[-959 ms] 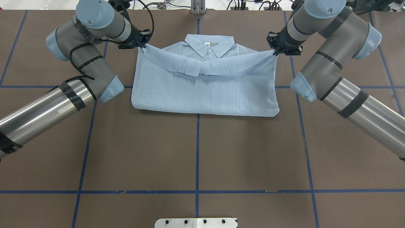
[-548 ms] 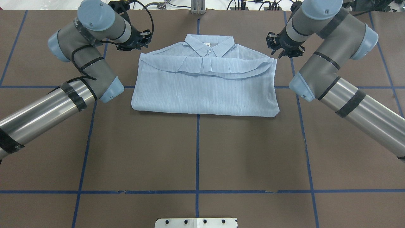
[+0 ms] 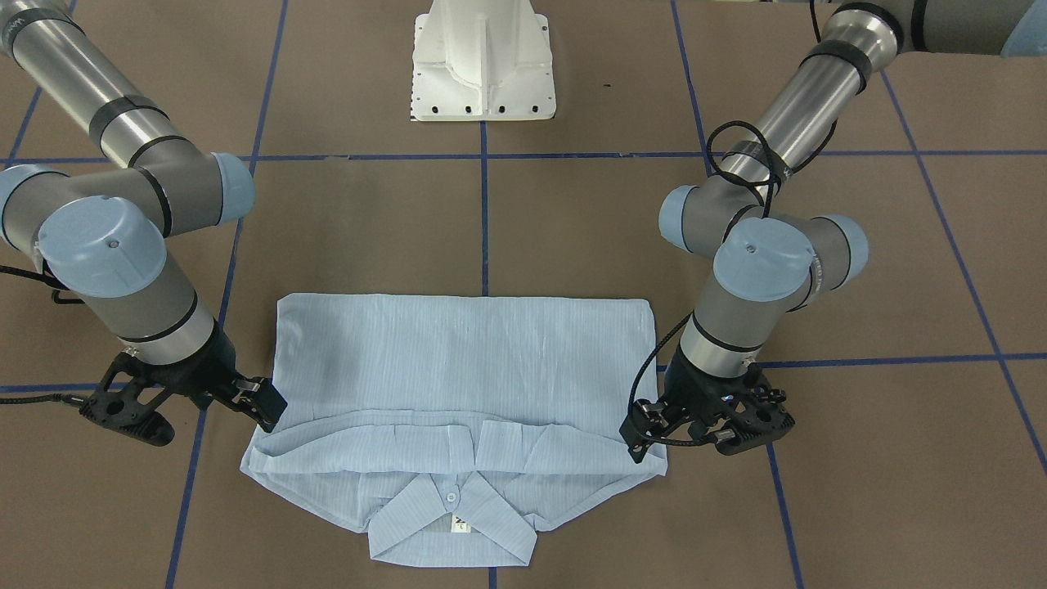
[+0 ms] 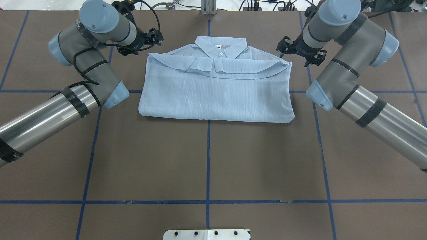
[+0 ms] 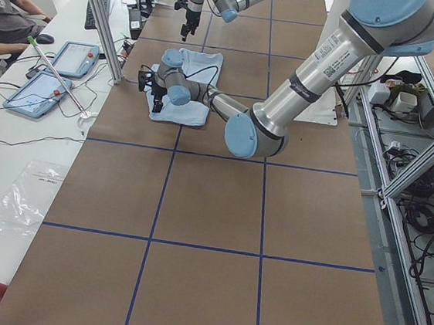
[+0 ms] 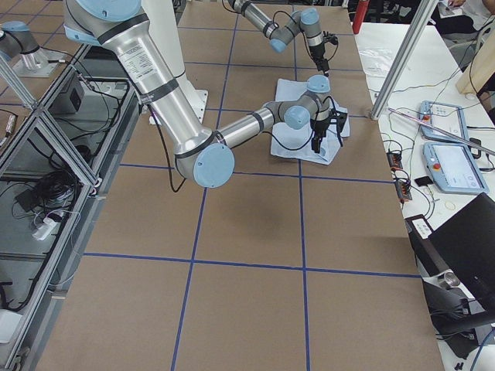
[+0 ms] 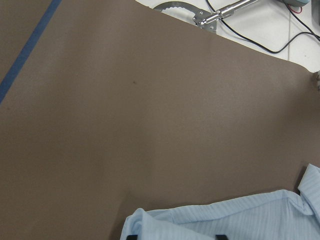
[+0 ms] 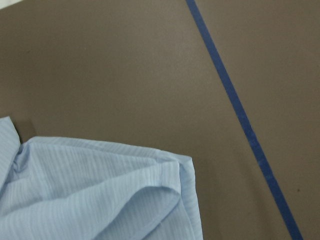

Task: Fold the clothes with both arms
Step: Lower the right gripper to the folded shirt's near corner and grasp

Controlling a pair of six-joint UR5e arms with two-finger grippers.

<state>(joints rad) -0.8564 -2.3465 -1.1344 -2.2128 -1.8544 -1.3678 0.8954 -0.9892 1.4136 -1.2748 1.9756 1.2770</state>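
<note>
Moved: since a second ago my left gripper (image 3: 650, 429) and right gripper (image 3: 258, 402) have let go of the flap (image 4: 217, 68). The flap now lies slack across the shirt (image 4: 217, 96).
Table (image 4: 206, 160): brown, ruled with blue tape lines. My white base pedestal (image 3: 484, 65) is cut off at the top in the front-facing view.
Arms: my left arm (image 4: 43, 116) and right arm (image 4: 383, 116) reach in from either side, elbows bent.
Shirt: folded flat on the table's far half, collar (image 3: 450, 523) away from me, between my two grippers.
Left gripper: released, just beside one shirt corner. Only my left wrist view shows two dark fingertips (image 7: 131, 236) set apart over the cloth.
Right gripper: released, jaws apart, just beside the opposite corner. Its wrist view shows mostly bare table, with cloth and tape.
Collar: the button (image 3: 451, 496) and white label (image 3: 460, 526) read clearest front-on.
</note>
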